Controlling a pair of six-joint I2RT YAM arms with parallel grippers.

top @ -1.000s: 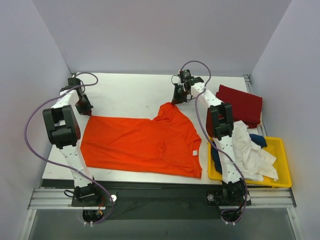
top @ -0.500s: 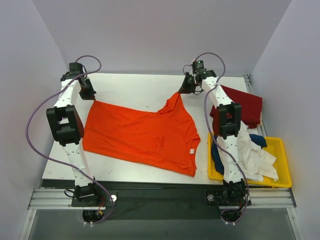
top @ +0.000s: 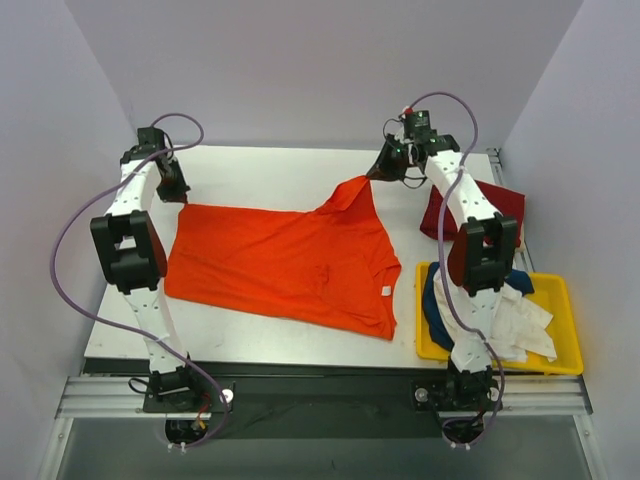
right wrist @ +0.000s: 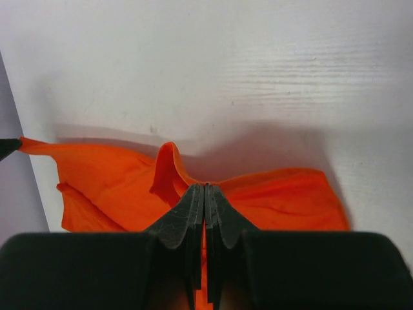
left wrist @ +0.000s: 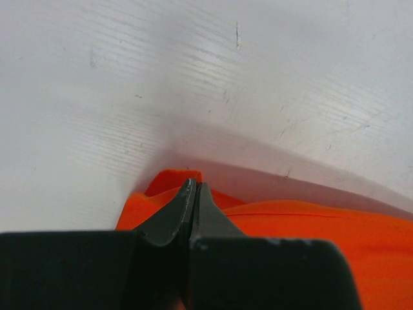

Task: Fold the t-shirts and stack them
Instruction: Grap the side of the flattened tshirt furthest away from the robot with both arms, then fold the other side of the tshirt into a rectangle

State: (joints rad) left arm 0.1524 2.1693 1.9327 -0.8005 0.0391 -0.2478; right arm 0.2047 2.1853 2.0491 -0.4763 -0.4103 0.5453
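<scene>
The bright orange t-shirt (top: 280, 260) lies spread across the middle of the white table, its far edge lifted at both far corners. My left gripper (top: 182, 196) is shut on the shirt's far left corner (left wrist: 169, 184). My right gripper (top: 372, 176) is shut on the far right corner (right wrist: 169, 169) and holds it a little above the table. A dark red t-shirt (top: 497, 205) lies folded at the far right. White (top: 510, 322) and navy blue (top: 432, 305) shirts lie heaped in the bin.
A yellow plastic bin (top: 560, 330) stands at the near right, beside the right arm's base. The grey walls close in on the left, back and right. The table's near edge runs just below the orange shirt's hem.
Both grippers have pulled the orange shirt toward the far side of the table. The right gripper has moved up and to the right, stretching the far edge flatter.
</scene>
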